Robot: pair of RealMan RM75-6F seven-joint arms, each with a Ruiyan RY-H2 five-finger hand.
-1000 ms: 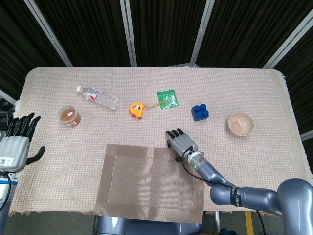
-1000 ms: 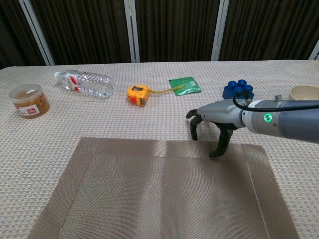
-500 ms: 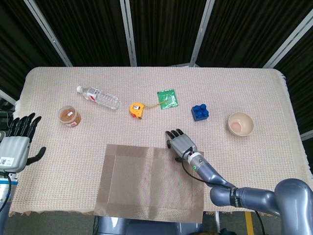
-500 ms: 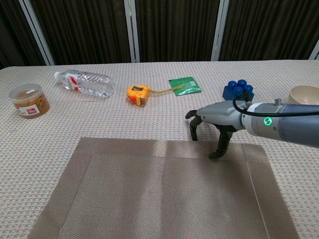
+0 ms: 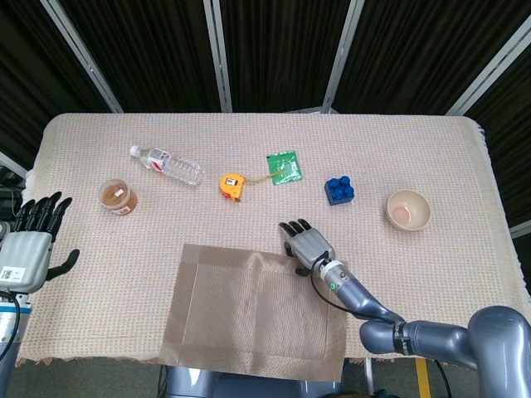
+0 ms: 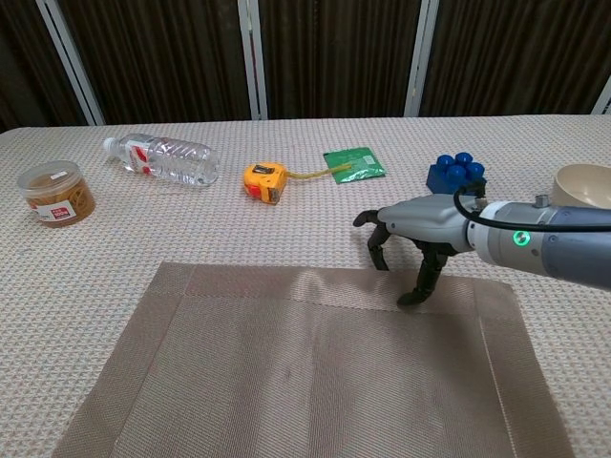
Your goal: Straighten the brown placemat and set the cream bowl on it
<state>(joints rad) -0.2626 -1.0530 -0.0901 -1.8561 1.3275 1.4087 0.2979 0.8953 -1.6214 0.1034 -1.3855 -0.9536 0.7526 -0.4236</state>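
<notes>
The right hand [image 6: 412, 250] has its fingers [image 6: 423, 283] arched downward, the tips pressing on the far right corner of the brown woven placemat [image 5: 257, 308]; it grasps nothing. Compared with a second ago, the mat has turned a little: its far edge has moved under the hand and a small ripple now shows near the middle of that edge (seen best from the chest camera). I judge the straightening is in progress but not finished.

In the head view the placemat lies at the near edge of the bench [image 5: 415, 141], its front border hanging slightly over. Its long axis runs left to right, but it is still a bit skewed, the right side lying lower than the left.

The cream round bowl [image 5: 408, 209] stands upright, well apart to the right, beyond the blue toy brick [image 5: 339, 190]. Nobody has touched it yet.

The left hand [image 5: 31, 239] hovers at the left border of the bench, fingers spread, empty.
</notes>
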